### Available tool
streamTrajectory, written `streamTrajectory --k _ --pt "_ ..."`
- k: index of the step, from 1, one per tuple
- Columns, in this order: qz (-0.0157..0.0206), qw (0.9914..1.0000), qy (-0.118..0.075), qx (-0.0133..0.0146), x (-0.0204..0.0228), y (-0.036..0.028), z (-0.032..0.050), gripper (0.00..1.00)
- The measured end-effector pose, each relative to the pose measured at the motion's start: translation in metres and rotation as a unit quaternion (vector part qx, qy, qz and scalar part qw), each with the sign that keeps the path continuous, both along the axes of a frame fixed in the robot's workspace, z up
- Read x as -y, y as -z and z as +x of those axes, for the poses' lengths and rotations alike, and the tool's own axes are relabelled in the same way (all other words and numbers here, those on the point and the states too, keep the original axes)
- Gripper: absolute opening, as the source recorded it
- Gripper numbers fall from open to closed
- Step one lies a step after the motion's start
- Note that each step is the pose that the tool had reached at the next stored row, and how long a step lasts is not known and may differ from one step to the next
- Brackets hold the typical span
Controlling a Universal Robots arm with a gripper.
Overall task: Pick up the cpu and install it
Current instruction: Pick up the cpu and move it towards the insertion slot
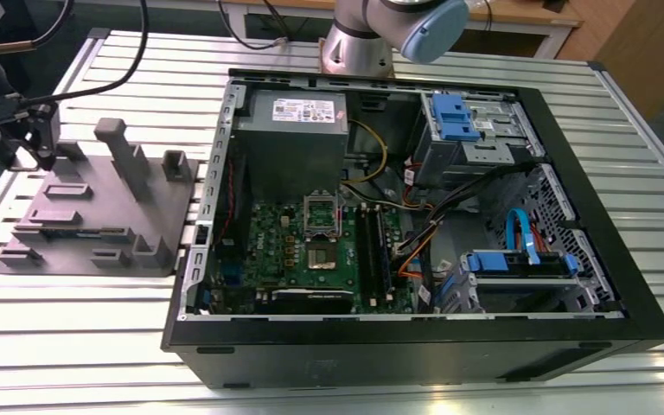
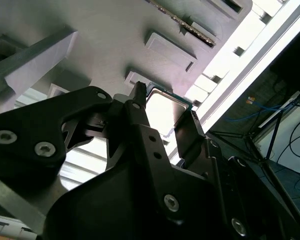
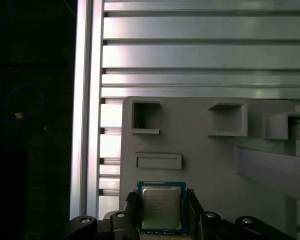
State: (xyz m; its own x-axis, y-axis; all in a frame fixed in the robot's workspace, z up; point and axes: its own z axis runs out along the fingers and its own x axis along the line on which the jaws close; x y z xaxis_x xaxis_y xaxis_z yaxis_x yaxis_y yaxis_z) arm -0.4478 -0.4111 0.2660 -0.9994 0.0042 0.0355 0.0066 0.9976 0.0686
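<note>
The gripper is down over the grey fixture, and the cpu sits squarely between its jaws. In the first wrist view the two black fingers stand one on each side of the chip, their inner faces lined up with two opposite edges of its green rim, so the jaws are closed in to the cpu's width and grip it. No gap shows on either side. The chip is held flat above the fixture, metal top up, just beside a shallow rectangular ridge and near two square pockets moulded into the same plate. In the second wrist view, seen from low and close, the cpu shows as a pale square framed by the fingers. One tip is at a corner of the chip and the other overlaps its opposite edge, with the fixture and its posts behind. In the exterior view the gripper hangs low over the far corner of the fixture, which rests on the slatted metal table at the exterior view's left. The open case lies well apart at the exterior view's right, its green motherboard facing up.
</note>
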Motion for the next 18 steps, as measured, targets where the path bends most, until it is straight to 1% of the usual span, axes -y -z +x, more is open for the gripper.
streamTrajectory --k 15,18 --pt "0.0 1.0 0.0 0.0 0.0 -0.0053 0.0 0.47" --pt "0.0 1.0 0.0 -0.0001 0.0 -0.0072 0.0 0.47"
